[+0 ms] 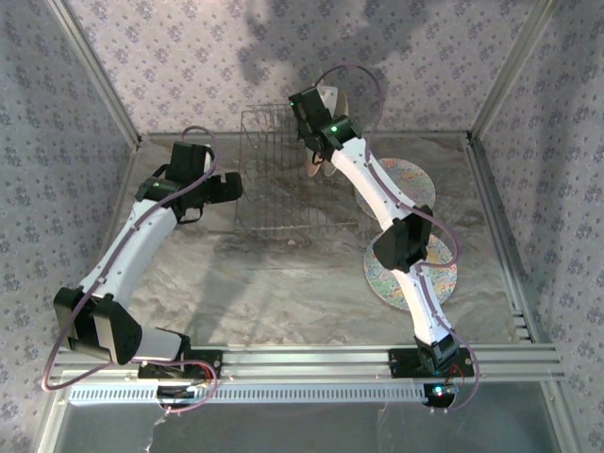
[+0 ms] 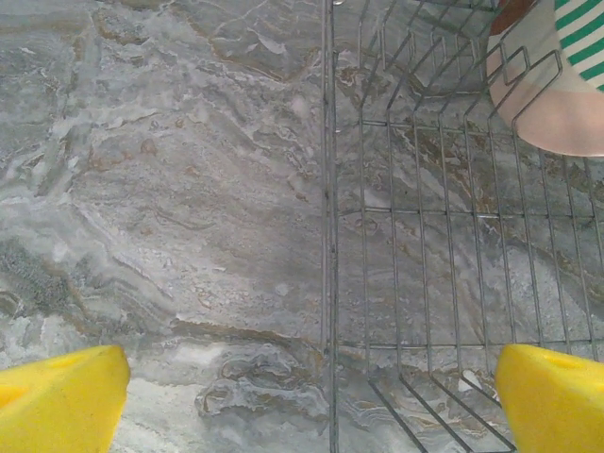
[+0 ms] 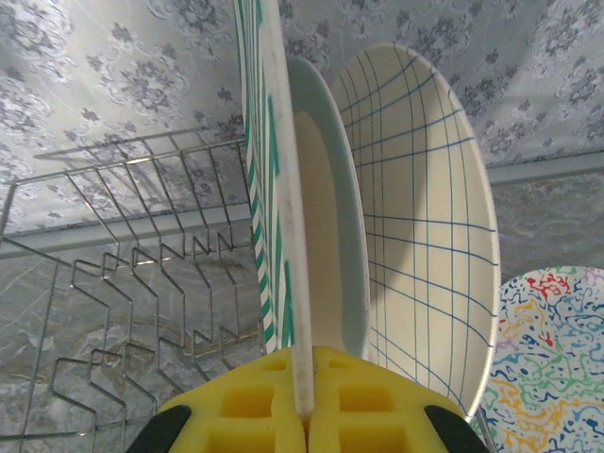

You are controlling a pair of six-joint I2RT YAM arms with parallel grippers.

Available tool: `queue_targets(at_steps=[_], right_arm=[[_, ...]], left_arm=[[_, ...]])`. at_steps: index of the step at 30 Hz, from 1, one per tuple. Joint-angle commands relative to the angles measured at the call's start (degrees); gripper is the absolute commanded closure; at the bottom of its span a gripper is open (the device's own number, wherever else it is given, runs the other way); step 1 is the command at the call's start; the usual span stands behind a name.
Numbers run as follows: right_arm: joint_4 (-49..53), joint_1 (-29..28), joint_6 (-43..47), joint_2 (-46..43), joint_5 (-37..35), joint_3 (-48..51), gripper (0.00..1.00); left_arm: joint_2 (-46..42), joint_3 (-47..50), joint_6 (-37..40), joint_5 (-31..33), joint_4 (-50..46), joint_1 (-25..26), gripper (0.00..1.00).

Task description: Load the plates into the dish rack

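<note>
My right gripper (image 3: 304, 415) is shut on the rim of a green-white striped plate (image 3: 274, 189), holding it on edge above the right part of the wire dish rack (image 3: 142, 274). Close beside it a cream plate with thin blue grid lines (image 3: 425, 217) stands upright. From above, the right gripper (image 1: 317, 143) hangs over the rack (image 1: 274, 179). My left gripper (image 1: 225, 186) is open at the rack's left side. Its yellow fingers (image 2: 61, 401) straddle the rack's edge wire (image 2: 328, 236), holding nothing. The striped plate (image 2: 557, 94) shows at the top right.
Two multicoloured mosaic plates lie flat on the marble table right of the rack, one farther back (image 1: 408, 181) and one nearer (image 1: 439, 269), partly under the right arm. The nearer-looking mosaic plate (image 3: 557, 349) lies to the right of the held plate. Patterned walls enclose the table.
</note>
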State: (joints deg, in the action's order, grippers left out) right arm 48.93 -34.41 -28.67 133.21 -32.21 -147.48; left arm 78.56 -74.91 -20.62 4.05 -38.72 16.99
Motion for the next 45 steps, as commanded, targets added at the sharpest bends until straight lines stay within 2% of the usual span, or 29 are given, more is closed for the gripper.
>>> queue_targets(at_steps=[1,15,18,37,45], right_arm=[[-4.16,0.00,-1.89,0.62,-1.61,-2.97,1.00],[-5.78,-1.44,2.34,-1.86,-5.93,-3.52,1.00],[-6.21,-1.26,2.81,-2.01,-5.08,-3.53,1.00],[-4.33,-2.66,0.31,0.58,-2.68,-3.61,1.00],[-2.06,-3.09,-1.31,3.13,-4.52,-3.52,1.00]], left_arm=[[0.09,-0.41,-0.73,-1.24,1.01,0.14,0.01],[1.05,-0.94,-1.08,-2.41,1.45,0.15,0.01],[1.06,-0.67,-1.48,-2.82,1.90,0.15,0.01],[0.36,0.72,-1.70,-3.09,2.71,0.20,0.01],[0.22,1.01,-1.44,-3.26,2.60,0.19,0.01]])
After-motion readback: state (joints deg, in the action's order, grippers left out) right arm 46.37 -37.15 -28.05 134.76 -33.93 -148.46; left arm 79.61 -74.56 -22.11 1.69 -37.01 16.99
